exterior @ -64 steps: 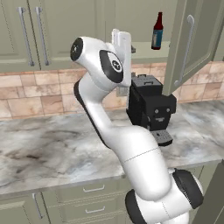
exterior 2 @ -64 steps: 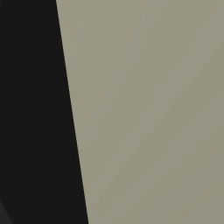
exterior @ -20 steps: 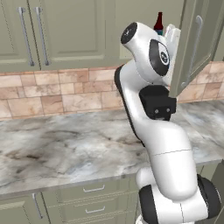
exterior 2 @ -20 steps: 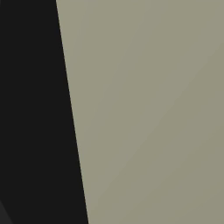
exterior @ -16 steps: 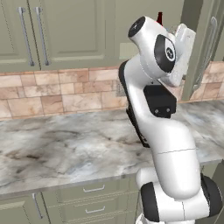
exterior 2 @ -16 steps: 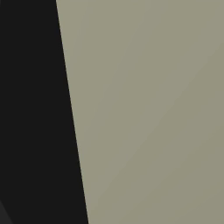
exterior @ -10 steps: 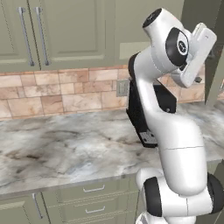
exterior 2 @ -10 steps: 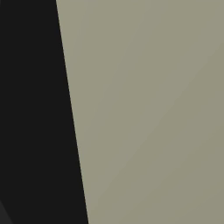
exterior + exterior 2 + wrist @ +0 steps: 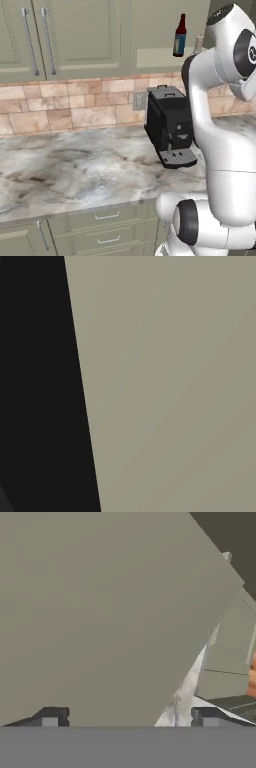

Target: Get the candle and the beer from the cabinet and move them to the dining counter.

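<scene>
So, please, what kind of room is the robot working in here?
Most likely a home kitchen: sage-green wall cabinets over a stone-tile backsplash, a marbled worktop with a black coffee machine, and a beer bottle on the shelf.

A flat sage-green panel (image 9: 170, 376) is seen at very close range, taking up the right and centre of the right base view. Its left edge runs as a straight slanted line from the upper left down toward the bottom centre. Left of that edge, a dark, nearly black area (image 9: 35, 396) is seen, with no detail discernible.
</scene>
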